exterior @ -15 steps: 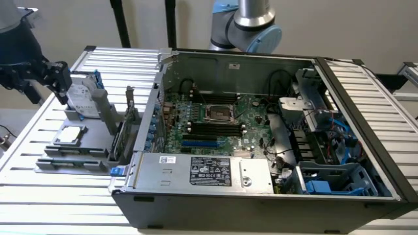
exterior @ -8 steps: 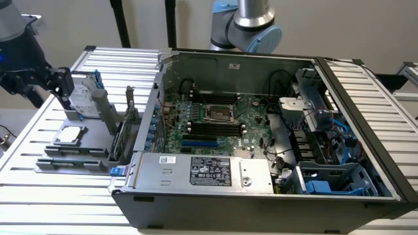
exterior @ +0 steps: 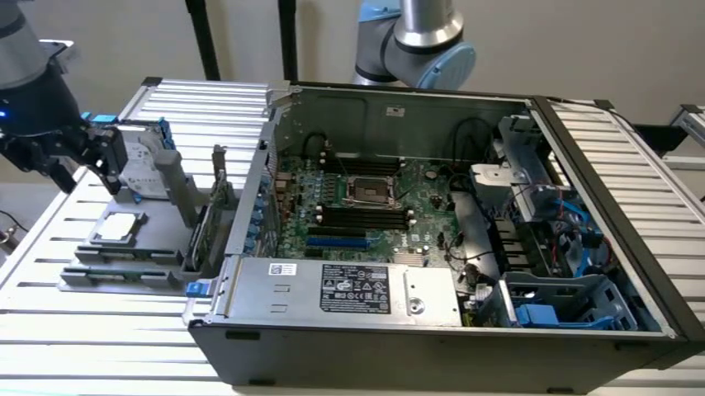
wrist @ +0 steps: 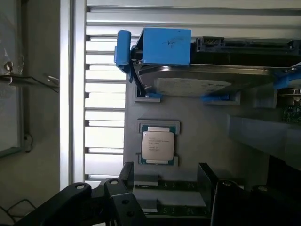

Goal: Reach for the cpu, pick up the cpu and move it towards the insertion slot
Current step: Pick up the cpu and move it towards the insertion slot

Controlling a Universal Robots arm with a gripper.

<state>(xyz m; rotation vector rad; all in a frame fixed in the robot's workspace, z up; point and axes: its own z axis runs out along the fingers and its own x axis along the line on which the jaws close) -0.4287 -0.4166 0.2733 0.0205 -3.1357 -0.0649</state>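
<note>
The gripper hangs spread and empty above the cpu, which lies flat in its grey holder, just ahead of the fingers. The insertion slot lies well apart, toward the exterior view's right.

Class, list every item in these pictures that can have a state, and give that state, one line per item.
cpu: lying flat in its holder, not gripped.
insertion slot: dark centre showing, no chip seated.
gripper: open, holding nothing.
hard drive: standing upright on the grey tray.
computer case: side open, board exposed.
</note>
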